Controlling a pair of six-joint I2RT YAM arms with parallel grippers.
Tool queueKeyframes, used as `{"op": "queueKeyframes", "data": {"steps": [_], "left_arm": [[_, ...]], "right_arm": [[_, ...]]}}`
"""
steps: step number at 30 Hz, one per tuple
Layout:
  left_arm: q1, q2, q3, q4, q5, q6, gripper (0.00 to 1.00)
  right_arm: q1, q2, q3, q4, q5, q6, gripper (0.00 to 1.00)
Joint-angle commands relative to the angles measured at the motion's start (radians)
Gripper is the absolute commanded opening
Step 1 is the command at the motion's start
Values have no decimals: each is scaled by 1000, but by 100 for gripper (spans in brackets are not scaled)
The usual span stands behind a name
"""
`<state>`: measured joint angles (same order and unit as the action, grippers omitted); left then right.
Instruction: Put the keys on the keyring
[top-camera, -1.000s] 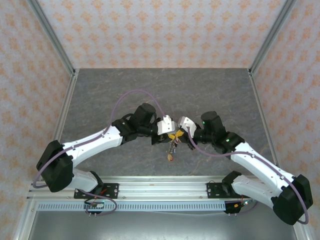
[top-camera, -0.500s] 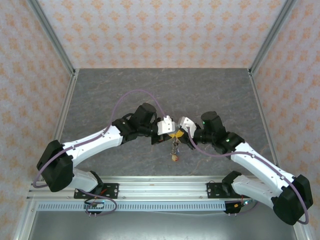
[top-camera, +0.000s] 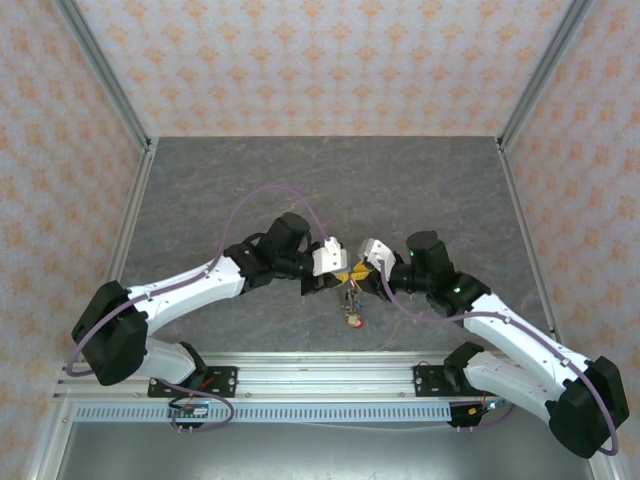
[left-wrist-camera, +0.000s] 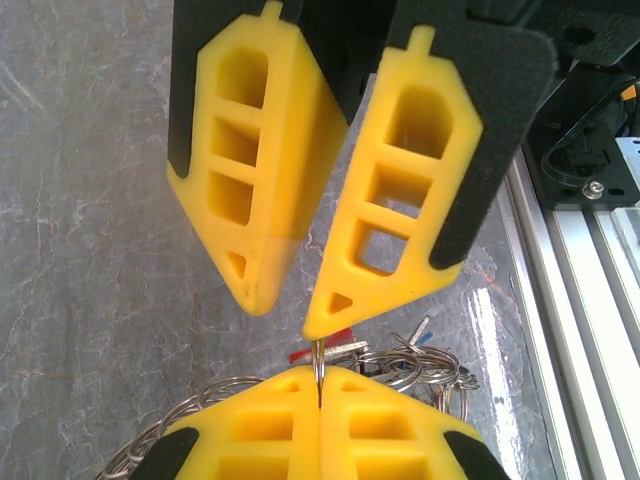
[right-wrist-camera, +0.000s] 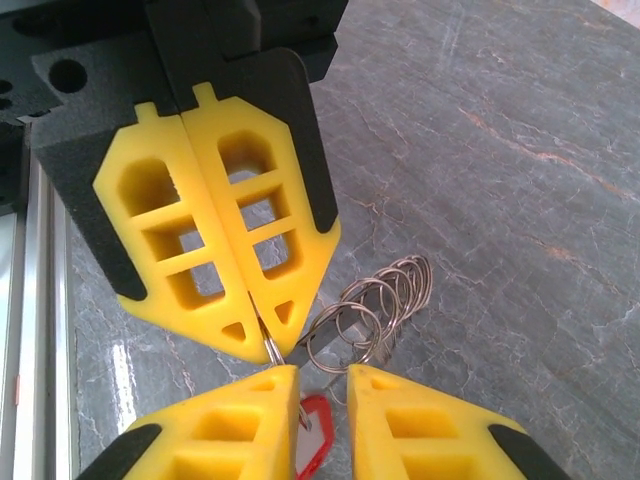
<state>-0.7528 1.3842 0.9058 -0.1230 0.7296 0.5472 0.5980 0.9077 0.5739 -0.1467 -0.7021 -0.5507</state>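
Left gripper (left-wrist-camera: 318, 383) clamped on coiled grey metal keyring (right-wrist-camera: 385, 300). Right gripper (right-wrist-camera: 322, 376) jaws apart, red-headed silver key (right-wrist-camera: 312, 440) between them, seemingly threaded. Other keys: cannot tell.

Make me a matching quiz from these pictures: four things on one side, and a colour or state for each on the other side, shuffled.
Things:
1. left tool
2. right tool
3. keyring
4. plastic key head

Colours or states:
A. red
B. fingers apart
C. coiled silvery wire loops
D. fingers shut, pinching thin metal

Pairs: 1-D, 2-B, 3-C, 4-A
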Motion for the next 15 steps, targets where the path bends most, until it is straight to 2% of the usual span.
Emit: {"op": "queueKeyframes", "data": {"steps": [1, 7, 12, 15], "left_arm": [[-5, -51, -3, 96, 60, -16, 0], [-3, -56, -8, 105, 59, -24, 0], [-3, -57, -8, 103, 53, -28, 0], [-4, -58, -7, 104, 48, -29, 0]], "right_arm": [[-11, 1, -18, 44, -31, 8, 19], [-26, -17, -22, 15, -55, -3, 20], [-36, -46, 7, -113, 44, -76, 20], [-36, -64, 27, -162, 54, -100, 20]]}}
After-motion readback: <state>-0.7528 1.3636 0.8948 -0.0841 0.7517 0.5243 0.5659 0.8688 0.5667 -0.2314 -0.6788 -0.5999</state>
